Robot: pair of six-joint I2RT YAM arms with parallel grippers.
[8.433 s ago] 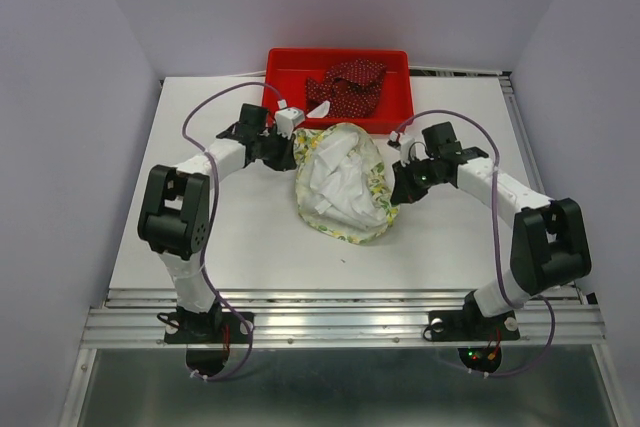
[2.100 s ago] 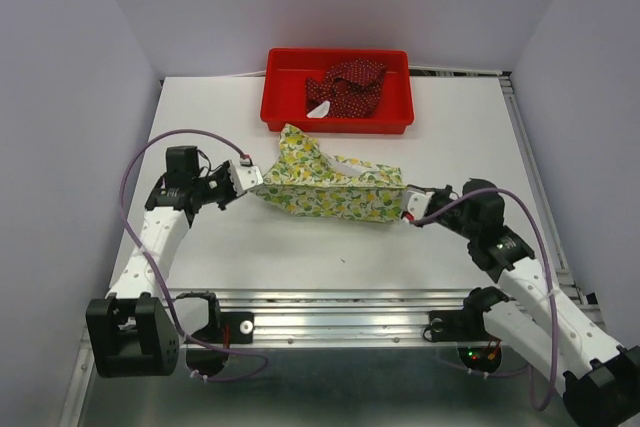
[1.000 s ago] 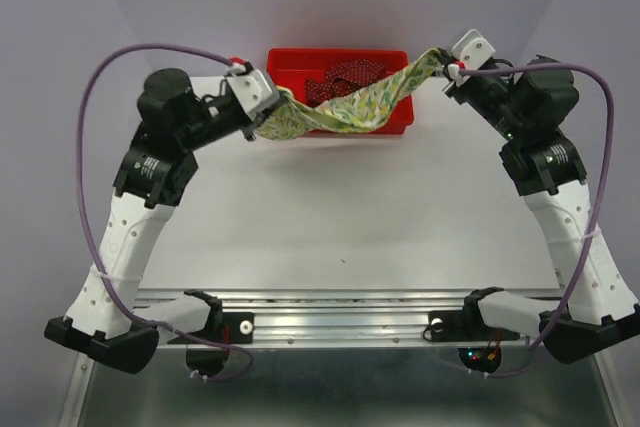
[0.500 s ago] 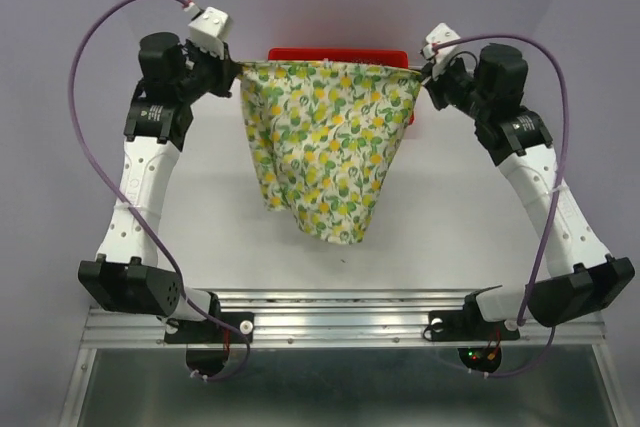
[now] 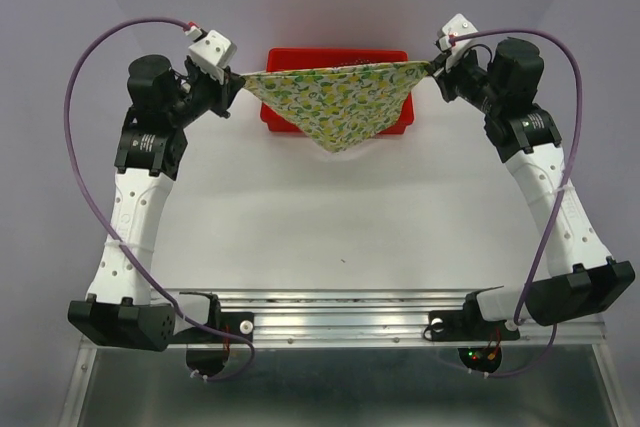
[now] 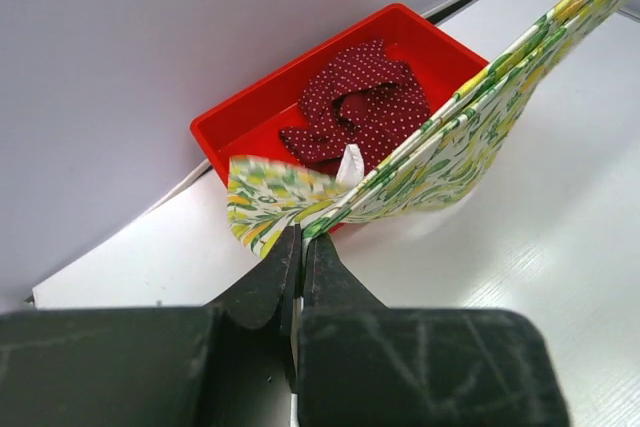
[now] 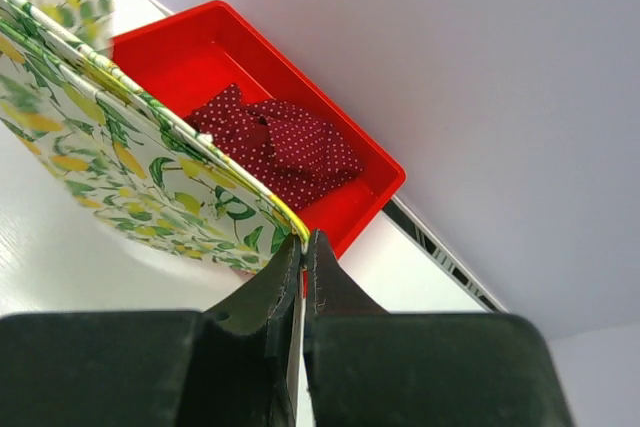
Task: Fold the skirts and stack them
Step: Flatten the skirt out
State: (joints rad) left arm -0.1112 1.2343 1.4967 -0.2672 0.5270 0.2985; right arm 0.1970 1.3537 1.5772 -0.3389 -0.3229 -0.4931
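Left pincer point(image 5: 238, 77): pressed together on one top corner of the lemon skirt point(image 5: 335, 102).
Right pincer point(image 5: 437, 65): pinching the opposite top corner, jaws tight on the hem.
Lemon skirt: held in the air, top edge taut between the arms. From above the cloth shows as a shallow triangle in front of the red tray point(image 5: 338, 51), off the counter point(image 5: 330, 227).
Dark red skirt point(image 6: 350, 112): crumpled inside the red tray, untouched.
Step in hand (judgement): shaking the cloth flat before laying it down to fold.
Doing it well: keep both grips level and the edge tight. Bring the skirt to the bare near counter, let the loose point land first, then lower evenly so no creases set. Stay clear of the tray rim.
Change, half a second back: the skirt then spread long and wide over the counter. Now it has swung back to a short triangle, and the top edge is straighter.
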